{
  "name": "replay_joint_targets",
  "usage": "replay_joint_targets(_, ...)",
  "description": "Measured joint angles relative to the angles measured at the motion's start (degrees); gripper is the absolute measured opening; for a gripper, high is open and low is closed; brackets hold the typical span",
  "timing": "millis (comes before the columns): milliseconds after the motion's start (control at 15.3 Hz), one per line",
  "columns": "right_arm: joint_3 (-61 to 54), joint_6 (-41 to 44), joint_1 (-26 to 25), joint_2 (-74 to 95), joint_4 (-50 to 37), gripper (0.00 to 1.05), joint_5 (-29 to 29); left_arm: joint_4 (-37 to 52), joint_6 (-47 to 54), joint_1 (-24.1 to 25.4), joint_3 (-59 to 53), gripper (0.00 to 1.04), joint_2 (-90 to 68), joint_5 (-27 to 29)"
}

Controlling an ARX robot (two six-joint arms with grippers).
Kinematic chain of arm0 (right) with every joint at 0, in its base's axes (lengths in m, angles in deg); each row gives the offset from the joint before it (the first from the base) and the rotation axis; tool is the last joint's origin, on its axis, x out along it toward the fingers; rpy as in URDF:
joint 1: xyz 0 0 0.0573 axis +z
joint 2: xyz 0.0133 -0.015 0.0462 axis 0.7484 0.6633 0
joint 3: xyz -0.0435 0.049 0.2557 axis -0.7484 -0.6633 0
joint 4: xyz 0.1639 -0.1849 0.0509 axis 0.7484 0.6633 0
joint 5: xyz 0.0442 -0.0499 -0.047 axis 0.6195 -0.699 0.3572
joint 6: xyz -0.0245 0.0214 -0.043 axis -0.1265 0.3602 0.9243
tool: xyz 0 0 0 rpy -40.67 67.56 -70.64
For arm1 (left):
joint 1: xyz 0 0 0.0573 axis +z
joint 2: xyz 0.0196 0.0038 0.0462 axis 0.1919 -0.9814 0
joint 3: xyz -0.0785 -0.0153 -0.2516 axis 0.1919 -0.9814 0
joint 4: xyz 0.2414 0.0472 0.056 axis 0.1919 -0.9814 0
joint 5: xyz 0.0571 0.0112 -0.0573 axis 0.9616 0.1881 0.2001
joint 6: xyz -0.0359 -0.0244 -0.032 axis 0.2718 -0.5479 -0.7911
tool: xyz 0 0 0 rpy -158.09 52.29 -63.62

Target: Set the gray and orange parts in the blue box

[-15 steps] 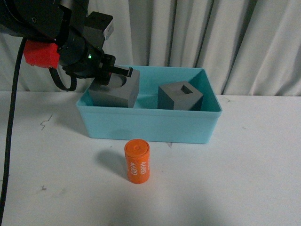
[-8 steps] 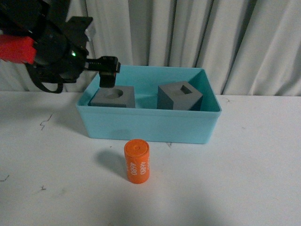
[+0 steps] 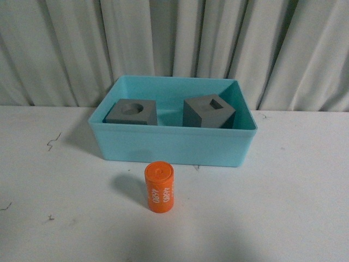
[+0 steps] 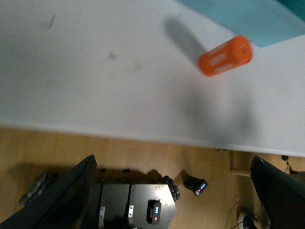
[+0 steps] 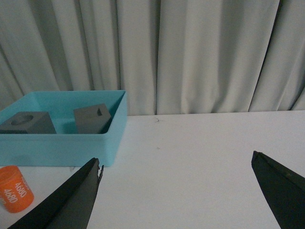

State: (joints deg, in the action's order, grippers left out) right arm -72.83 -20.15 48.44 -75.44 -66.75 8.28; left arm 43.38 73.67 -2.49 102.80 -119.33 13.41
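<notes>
Two gray parts, the cube with the round hole (image 3: 131,112) and the cube with the square hole (image 3: 209,111), sit in the blue box (image 3: 174,144), well ahead of the right gripper (image 5: 176,160), which is spread wide and empty. The orange cylinder (image 3: 159,187) lies on the table (image 3: 283,207) just outside the box, well apart from the left gripper (image 4: 171,162), also wide and empty.

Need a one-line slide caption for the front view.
Round-recess gray cube and rectangular-recess gray cube inside the blue box; orange cylinder on the table just in front.
</notes>
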Motion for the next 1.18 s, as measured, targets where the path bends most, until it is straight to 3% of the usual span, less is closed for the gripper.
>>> replay_joint_targets(131, 0.0, 0.0, 0.0, 0.0, 0.0, 0.98, 0.0, -12.2, 3.3, 13.3, -5.7, 0.98, 14.1, -4.3)
replay_joint_targets(197, 0.0, 0.0, 0.0, 0.0, 0.0, 0.98, 0.0, -11.2, 3.7, 18.4, -5.3, 0.98, 15.5, -6.4)
replay_joint_targets(262, 0.0, 0.0, 0.0, 0.0, 0.0, 0.98, 0.0, -10.1, 4.0, 19.4, -4.8, 0.98, 15.6, -7.2)
replay_joint_targets(328, 0.0, 0.0, 0.0, 0.0, 0.0, 0.98, 0.0, 8.4, 6.6, 17.1, -11.4, 0.89, 22.1, -3.7)
replay_joint_targets(459, 0.0, 0.0, 0.0, 0.0, 0.1, 0.98, 0.0, 28.2, 10.9, 11.0, -23.0, 0.67, 38.4, 2.5)
replay_joint_targets(524, 0.0, 0.0, 0.0, 0.0, 0.0, 0.98, 0.0, 33.8, 11.8, 8.8, -23.5, 0.57, 39.6, 4.9)
replay_joint_targets(786, 0.0, 0.0, 0.0, 0.0, 0.0, 0.98, 0.0, 34.1, 12.5, 0.6, -25.9, 0.08, 42.8, 13.3)
replay_joint_targets(917, 0.0, 0.0, 0.0, 0.0, 0.0, 0.98, 0.0, 33.8, 12.7, -9.0, -26.2, 0.02, 44.3, 21.5)
replay_joint_targets(1180, 0.0, 0.0, 0.0, 0.0, 0.0, 0.98, 0.0, 33.7, 12.7, -8.6, -28.9, 0.02, 46.4, 22.8)
